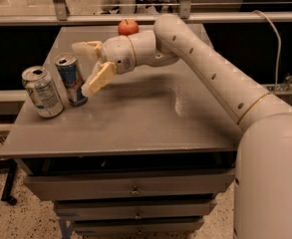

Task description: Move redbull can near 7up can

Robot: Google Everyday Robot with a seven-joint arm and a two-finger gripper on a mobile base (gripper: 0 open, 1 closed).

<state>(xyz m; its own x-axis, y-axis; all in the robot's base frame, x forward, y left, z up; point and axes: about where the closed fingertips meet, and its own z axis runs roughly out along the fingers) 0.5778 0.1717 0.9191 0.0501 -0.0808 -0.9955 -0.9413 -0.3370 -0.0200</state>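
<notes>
The redbull can [71,79], slim and blue-and-silver, stands upright at the left of the grey table [135,123]. The 7up can [42,91], wider and silvery with green marks, stands just to its left, close beside it. My gripper [83,68] is open, just right of the redbull can. One cream finger [99,77] reaches down in front, right of the can; the other [86,49] is behind it. Neither finger grips the can.
A red apple [128,27] sits at the table's far edge behind my arm. A metal rail [135,18] runs behind the table. Drawers [130,189] are below the tabletop. A grey cable [277,44] hangs at the right.
</notes>
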